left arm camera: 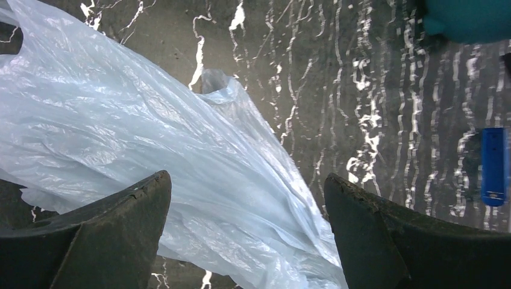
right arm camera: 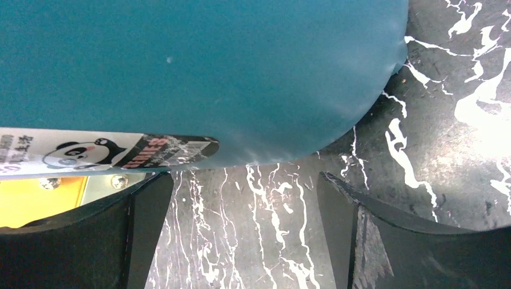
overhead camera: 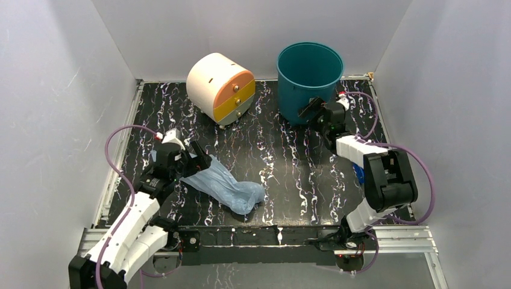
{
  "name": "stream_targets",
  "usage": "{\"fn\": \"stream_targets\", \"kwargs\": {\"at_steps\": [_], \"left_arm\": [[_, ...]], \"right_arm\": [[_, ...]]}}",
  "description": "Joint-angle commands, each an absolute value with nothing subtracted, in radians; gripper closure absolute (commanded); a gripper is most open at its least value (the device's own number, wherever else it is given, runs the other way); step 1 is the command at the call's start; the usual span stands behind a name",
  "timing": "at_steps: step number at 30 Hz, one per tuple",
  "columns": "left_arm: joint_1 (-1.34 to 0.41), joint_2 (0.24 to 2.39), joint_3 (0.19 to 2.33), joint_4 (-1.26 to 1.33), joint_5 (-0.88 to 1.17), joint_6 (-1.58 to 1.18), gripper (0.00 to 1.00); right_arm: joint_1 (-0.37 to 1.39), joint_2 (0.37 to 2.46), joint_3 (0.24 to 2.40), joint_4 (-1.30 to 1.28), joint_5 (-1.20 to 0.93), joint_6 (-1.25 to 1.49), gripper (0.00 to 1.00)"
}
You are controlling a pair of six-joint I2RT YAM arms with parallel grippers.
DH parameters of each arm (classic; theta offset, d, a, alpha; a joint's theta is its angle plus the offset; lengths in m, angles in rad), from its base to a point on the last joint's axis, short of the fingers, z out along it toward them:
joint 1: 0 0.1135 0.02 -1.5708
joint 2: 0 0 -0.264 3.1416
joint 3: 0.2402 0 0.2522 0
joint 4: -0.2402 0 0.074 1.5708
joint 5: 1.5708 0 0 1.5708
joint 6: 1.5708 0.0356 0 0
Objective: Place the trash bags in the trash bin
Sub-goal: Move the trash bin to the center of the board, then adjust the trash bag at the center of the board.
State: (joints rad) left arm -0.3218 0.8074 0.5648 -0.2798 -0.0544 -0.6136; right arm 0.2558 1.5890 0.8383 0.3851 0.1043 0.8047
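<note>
The pale blue trash bag (overhead camera: 226, 186) lies crumpled on the black marbled table, near the front left. My left gripper (overhead camera: 197, 162) hovers over the bag's left end, open, with the crinkly plastic (left arm camera: 181, 156) spread between and beyond its two fingers. The teal trash bin (overhead camera: 308, 75) stands upright at the back, right of centre. Right in front of the bin's lower wall (right arm camera: 199, 72) is my right gripper (overhead camera: 314, 108), open, with only bare table between its fingers; the white panda label (right arm camera: 78, 150) sits just above its left finger.
A cream and orange drum-shaped box (overhead camera: 220, 87) lies at the back, left of the bin. A small dark blue flat object (left arm camera: 494, 165) rests on the table near the right arm (overhead camera: 385, 177). White walls close in the table on three sides.
</note>
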Motion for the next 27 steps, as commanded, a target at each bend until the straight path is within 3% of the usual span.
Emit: {"fn": "stream_targets", "kwargs": {"at_steps": [1, 10, 13, 19, 27], "left_arm": [[-0.315, 0.72, 0.567, -0.298, -0.03, -0.668, 0.05], [-0.315, 0.671, 0.624, -0.449, 0.0, -0.616, 0.05], [-0.316, 0.653, 0.655, -0.487, 0.045, -0.587, 0.05], [-0.315, 0.631, 0.705, -0.526, 0.054, -0.573, 0.05], [-0.315, 0.614, 0.709, -0.554, 0.014, -0.553, 0.05]], "right_arm": [[0.23, 1.589, 0.878, 0.388, -0.049, 0.789, 0.01], [0.252, 1.3, 0.664, 0.275, -0.377, 0.793, 0.01], [0.336, 1.184, 0.58, 0.246, -0.44, 0.808, 0.03], [0.625, 1.02, 0.458, 0.136, -0.34, 0.893, 0.05], [0.864, 0.892, 0.329, 0.133, -0.216, 1.032, 0.12]]}}
